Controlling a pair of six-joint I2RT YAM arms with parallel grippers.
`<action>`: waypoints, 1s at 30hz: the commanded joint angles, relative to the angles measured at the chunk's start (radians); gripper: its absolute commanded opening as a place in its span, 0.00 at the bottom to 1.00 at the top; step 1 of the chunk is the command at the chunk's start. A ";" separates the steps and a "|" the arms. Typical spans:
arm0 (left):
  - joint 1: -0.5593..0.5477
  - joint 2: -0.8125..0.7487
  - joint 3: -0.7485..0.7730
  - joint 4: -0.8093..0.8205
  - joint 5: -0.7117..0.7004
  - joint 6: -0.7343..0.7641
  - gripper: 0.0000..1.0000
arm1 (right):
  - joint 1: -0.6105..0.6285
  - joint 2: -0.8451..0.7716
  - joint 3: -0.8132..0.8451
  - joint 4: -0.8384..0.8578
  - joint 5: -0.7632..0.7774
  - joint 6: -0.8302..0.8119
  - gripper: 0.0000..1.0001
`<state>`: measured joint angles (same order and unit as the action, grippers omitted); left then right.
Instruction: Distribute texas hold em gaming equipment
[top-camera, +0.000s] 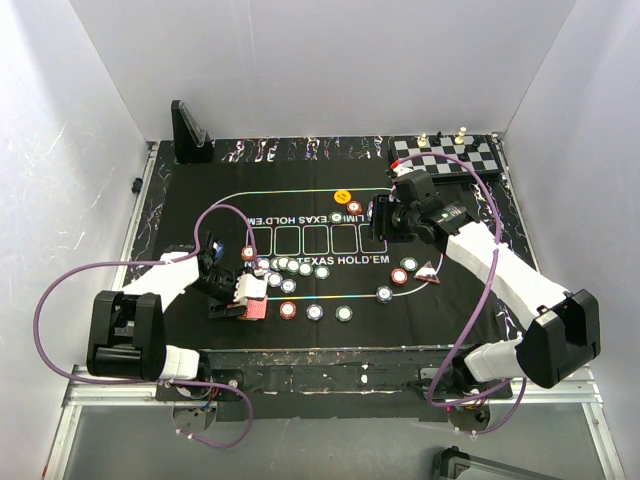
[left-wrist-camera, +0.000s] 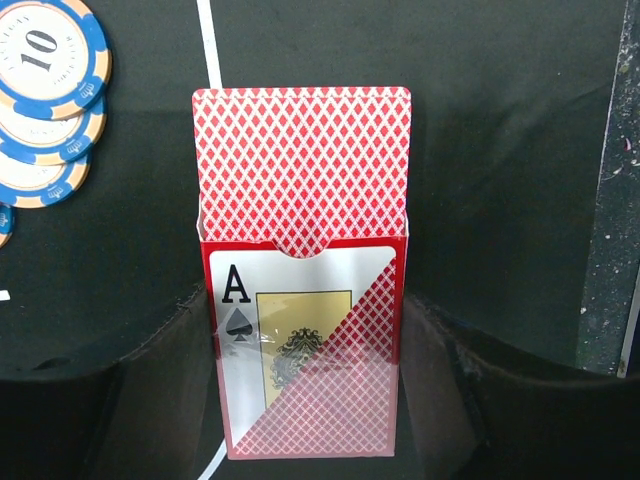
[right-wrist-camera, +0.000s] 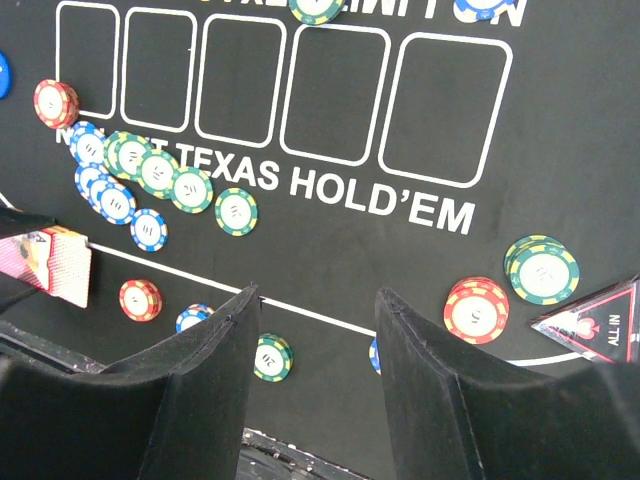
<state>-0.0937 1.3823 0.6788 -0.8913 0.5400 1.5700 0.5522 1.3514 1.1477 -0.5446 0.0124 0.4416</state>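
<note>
Left wrist view has the card box (left-wrist-camera: 300, 170) right in the middle. The left gripper (left-wrist-camera: 305, 330) is squeezing it, with one dark finger flat on each long side. In the top view the box is at the near left part of the black mat (top-camera: 420, 325), close to that arm. I cannot tell if it is lifted or resting. I think the box is light and made of thin shiny card, so a hard squeeze would dent it and a weak one would let it slip. Its top flap is open, so the cards could slide out if it tips. The low part of the long sides looks like the best place to hold. On its front I can read a big "A" with a black spade. A blue chip (left-wrist-camera: 45, 60) beside it says "10". The right gripper (right-wrist-camera: 318, 300) hangs over the mat with its fingers wide apart and nothing in them. Under it the mat says "TEXAS HOLD'EM", and the small triangle marker (right-wrist-camera: 600, 322) says "ALL IN".
</note>
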 joint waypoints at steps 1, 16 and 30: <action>0.006 -0.028 -0.019 -0.015 -0.031 0.022 0.47 | 0.005 -0.028 0.049 0.017 -0.041 0.003 0.57; 0.006 -0.132 0.362 -0.408 0.104 -0.080 0.00 | 0.041 -0.012 0.057 0.124 -0.251 0.069 0.73; -0.119 0.066 0.829 -0.425 0.123 -0.451 0.00 | 0.158 0.139 0.095 0.632 -0.585 0.347 0.87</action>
<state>-0.1642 1.4300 1.4109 -1.3159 0.6212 1.2667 0.6521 1.4479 1.1511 -0.0380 -0.5079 0.7532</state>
